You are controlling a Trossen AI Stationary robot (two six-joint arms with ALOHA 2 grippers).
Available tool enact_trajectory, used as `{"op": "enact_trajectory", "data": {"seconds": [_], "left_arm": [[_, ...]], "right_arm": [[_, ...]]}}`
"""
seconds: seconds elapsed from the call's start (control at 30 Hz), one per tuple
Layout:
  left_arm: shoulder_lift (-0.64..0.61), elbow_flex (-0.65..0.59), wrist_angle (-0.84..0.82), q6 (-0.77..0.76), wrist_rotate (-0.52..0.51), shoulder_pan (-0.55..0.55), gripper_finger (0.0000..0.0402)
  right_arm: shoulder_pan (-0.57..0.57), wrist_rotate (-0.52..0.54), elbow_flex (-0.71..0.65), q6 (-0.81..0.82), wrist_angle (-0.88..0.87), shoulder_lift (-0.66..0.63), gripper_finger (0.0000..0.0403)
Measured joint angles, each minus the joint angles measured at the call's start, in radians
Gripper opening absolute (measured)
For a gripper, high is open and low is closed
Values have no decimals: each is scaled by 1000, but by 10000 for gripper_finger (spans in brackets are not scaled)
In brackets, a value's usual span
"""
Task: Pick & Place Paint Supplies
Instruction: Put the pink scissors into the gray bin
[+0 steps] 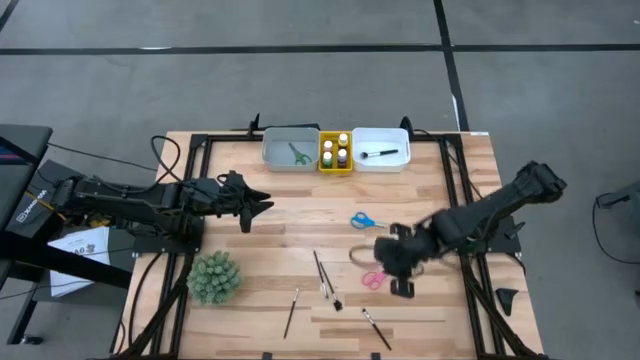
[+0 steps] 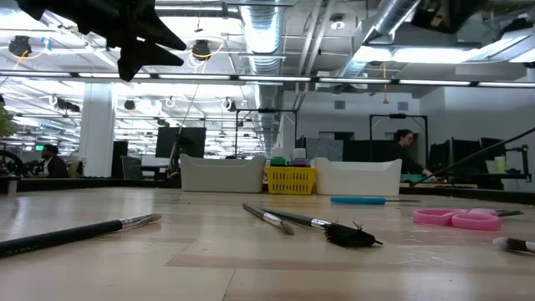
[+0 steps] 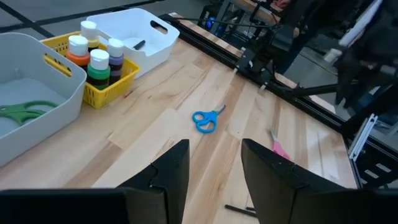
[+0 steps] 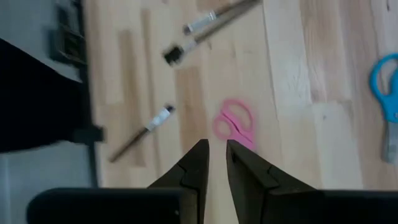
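Note:
Pink-handled scissors (image 1: 373, 279) (image 4: 235, 124) lie flat on the table. My right gripper (image 1: 392, 268) (image 4: 214, 154) hovers over them, pointing steeply down, open by a narrow gap with nothing in it. Blue-handled scissors (image 1: 365, 220) (image 3: 205, 119) lie farther back. Four dark-handled brushes (image 1: 322, 272) (image 1: 292, 312) (image 1: 376, 328) rest on the near half of the table. Paint bottles (image 3: 96, 56) stand in the yellow tray (image 1: 335, 152). Green scissors (image 3: 25, 112) lie in the grey tray (image 1: 291, 148), and a brush (image 1: 380, 154) lies in the white tray (image 1: 381, 148). My left gripper (image 1: 262, 203) (image 3: 214, 168) waits open above the table's left half.
A spiky green plant ball (image 1: 214, 277) sits near the front left. The three trays line the far edge. Black frame rails (image 1: 455, 190) run along the table's sides. Bare wood lies between the blue scissors and the trays.

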Motion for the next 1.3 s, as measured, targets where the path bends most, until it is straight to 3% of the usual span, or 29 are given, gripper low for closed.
{"op": "enact_trajectory", "data": {"seconds": [0.3, 0.43, 0.83, 1.0, 1.3], "left_arm": [[0, 0, -1, 1, 7, 0, 140], [0, 0, -1, 1, 7, 0, 140], [0, 0, -11, 1, 7, 0, 140], [0, 0, -13, 6, 7, 0, 140], [0, 0, -20, 8, 7, 0, 140]], "right_arm": [[133, 296, -2, 80, 13, 185, 52], [129, 284, -32, 76, 47, 222, 52], [80, 208, -250, 8, 427, 220, 52], [53, 200, -279, -79, 457, 220, 52], [-6, 128, -358, -83, 525, 222, 52]]}}
